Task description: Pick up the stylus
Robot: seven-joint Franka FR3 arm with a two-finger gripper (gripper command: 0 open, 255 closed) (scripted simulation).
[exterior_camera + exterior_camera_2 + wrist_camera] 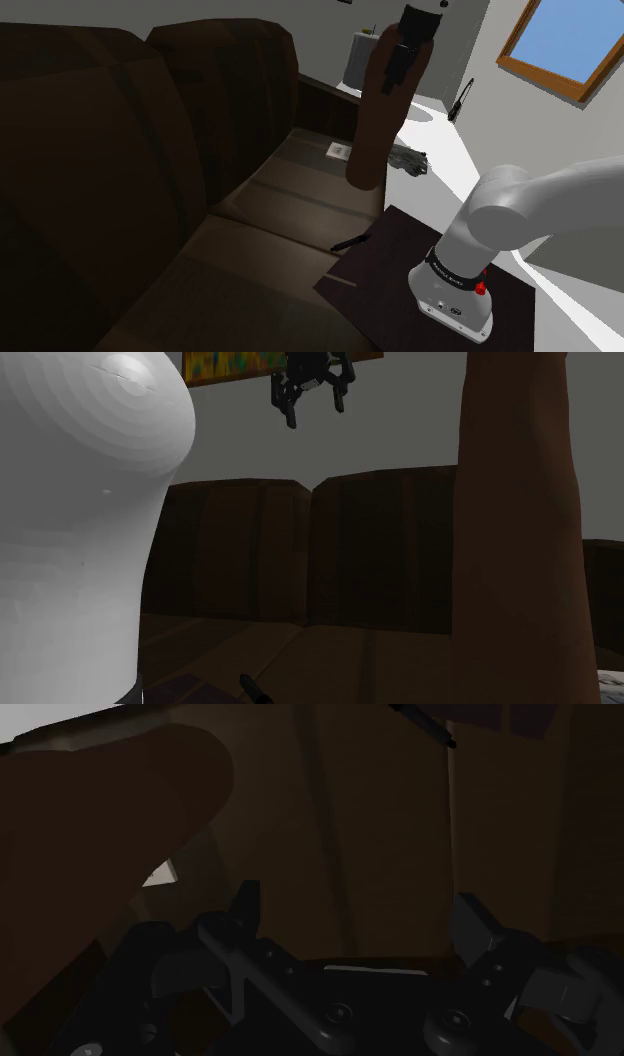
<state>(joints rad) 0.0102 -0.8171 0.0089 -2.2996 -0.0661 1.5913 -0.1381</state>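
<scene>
Just past my stand, the stylus lay at the sofa seat's front edge, perhaps overhanging it. Far above, my end effector hung wide open and empty. I judged a straight descent best, with the fingers straddling the shaft crosswise.

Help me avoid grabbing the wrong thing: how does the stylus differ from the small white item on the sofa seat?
The stylus is black, thin and long; the white item is pale, flat and roughly square. The stylus lies at the front edge of the sofa seat, by the stand; the white item lies farther off, beside the tall brown armrest. Both rest on that seat, untouched by the open gripper high above.
</scene>
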